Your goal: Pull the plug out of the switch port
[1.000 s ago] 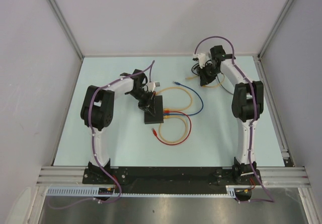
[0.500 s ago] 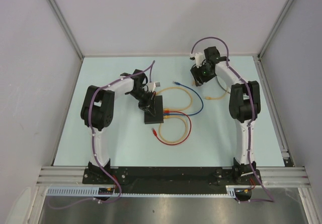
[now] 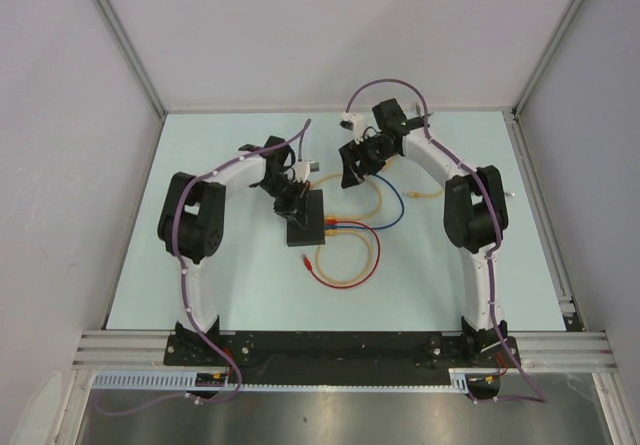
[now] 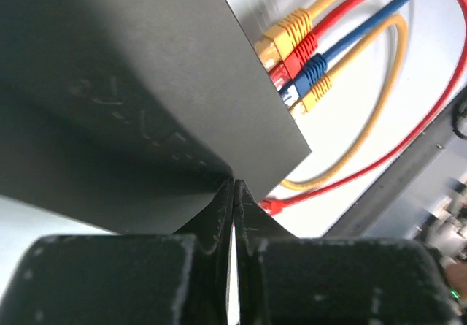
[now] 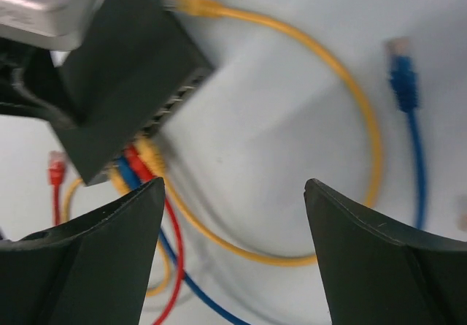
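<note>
The switch [image 3: 307,221] is a flat black box lying mid-table. Along its right edge a row of plugs [image 3: 331,228] sits in the ports: in the left wrist view a yellow plug [image 4: 288,31], a red plug [image 4: 297,53], a blue plug [image 4: 314,70] and a second yellow plug [image 4: 316,94]. My left gripper [image 3: 291,205] is shut, its tips [image 4: 233,184] resting on the switch top [image 4: 146,84] with nothing between them. My right gripper [image 3: 352,168] hangs open above the cable loops to the right of the switch [image 5: 124,84], its jaws wide apart [image 5: 233,186] and empty.
Loose cable ends lie on the table: a red plug [image 3: 306,261] in front of the switch and a blue plug [image 5: 400,69] behind the yellow loop [image 3: 372,205]. One yellow cable [image 5: 193,5] comes out by the switch's far corner. White walls enclose the table.
My right arm has swung left from the back right corner toward the switch, and its gripper has opened wide. The left arm and the switch have not moved.
</note>
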### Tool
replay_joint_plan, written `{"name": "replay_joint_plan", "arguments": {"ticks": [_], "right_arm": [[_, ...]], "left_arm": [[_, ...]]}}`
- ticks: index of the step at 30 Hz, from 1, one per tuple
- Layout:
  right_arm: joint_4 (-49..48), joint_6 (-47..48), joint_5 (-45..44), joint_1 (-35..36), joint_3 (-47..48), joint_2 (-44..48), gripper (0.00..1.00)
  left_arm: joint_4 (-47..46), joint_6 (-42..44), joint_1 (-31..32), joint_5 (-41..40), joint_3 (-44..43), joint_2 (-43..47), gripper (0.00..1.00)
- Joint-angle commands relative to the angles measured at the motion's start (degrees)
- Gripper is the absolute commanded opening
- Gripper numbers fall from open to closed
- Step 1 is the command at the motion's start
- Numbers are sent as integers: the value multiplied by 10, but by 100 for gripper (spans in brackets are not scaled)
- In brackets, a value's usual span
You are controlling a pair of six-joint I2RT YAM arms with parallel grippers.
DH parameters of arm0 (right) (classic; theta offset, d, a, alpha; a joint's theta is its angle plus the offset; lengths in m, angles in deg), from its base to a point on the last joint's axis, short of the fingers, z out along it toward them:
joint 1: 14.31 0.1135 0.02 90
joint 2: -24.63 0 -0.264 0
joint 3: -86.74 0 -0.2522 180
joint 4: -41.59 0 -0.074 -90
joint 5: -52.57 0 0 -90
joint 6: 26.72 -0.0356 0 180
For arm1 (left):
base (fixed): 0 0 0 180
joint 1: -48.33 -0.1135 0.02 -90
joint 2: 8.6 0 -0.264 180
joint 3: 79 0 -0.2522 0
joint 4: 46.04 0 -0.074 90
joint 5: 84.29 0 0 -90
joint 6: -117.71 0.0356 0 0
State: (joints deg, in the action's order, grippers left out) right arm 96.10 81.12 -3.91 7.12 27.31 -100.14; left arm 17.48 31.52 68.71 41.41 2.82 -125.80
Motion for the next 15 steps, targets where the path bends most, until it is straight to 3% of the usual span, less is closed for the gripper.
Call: {"name": "replay_joint_plan", "arguments": {"ticks": [1,5,8,15], "right_arm": [[11,-18,94,14,-6,27,80],[0,-55,134,9,-21,30,76],[-8,-69,153,10,-34,23,76],[-18,-79,153,35,-52,0,78]], "left_arm": [[-39,23,-12,-17,25,79,8],[-102,15,-23,-48,97,148,33],[-130,3,-25,-78,131,160,42],[-105,-30,-25,-57,91,69,44]]}}
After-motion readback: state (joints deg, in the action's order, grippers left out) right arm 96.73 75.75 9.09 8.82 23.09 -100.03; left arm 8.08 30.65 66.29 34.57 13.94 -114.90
